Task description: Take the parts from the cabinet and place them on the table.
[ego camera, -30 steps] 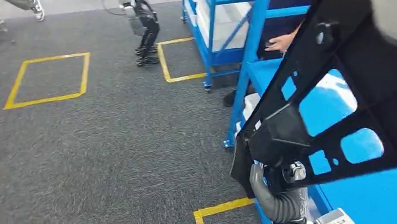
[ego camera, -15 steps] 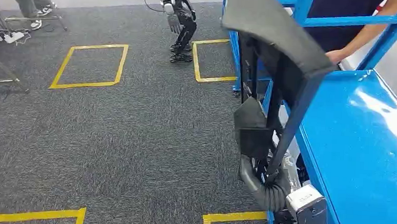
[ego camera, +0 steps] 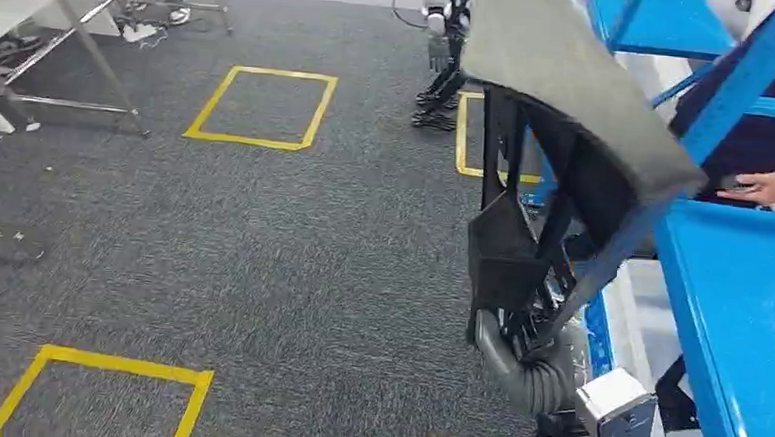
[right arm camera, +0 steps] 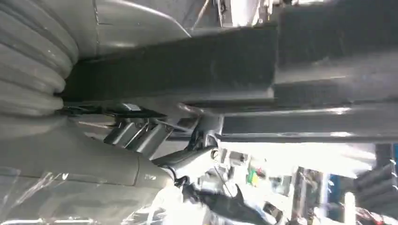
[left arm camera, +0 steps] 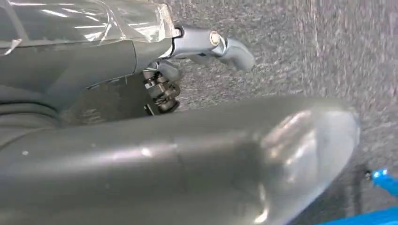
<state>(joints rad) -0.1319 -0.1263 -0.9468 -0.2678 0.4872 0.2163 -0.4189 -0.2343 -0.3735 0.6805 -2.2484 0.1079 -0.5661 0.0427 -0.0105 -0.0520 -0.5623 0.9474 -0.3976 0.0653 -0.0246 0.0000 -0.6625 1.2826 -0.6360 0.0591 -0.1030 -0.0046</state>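
A large black frame-like part (ego camera: pixel 570 98) stands upright at the right of the head view, held from below by my right hand (ego camera: pixel 530 331) beside the blue cabinet (ego camera: pixel 740 297). In the right wrist view the same black part (right arm camera: pixel 225 65) runs across the picture, with the fingers (right arm camera: pixel 141 136) of my right hand (right arm camera: pixel 155 140) closed against it. My left hand (left arm camera: pixel 187 140) hangs over the grey carpet with nothing in it; one finger (left arm camera: pixel 220 42) sticks out straight.
A person's hand (ego camera: pixel 766 186) rests on the cabinet shelf edge. Another robot (ego camera: pixel 440 51) stands on the carpet farther off. Yellow tape squares (ego camera: pixel 259 107) mark the floor. A metal-legged table (ego camera: pixel 62 51) is at far left.
The whole picture has shifted right, so the camera has turned. The black part has stayed in my right hand, swinging from flat-on to edge-on.
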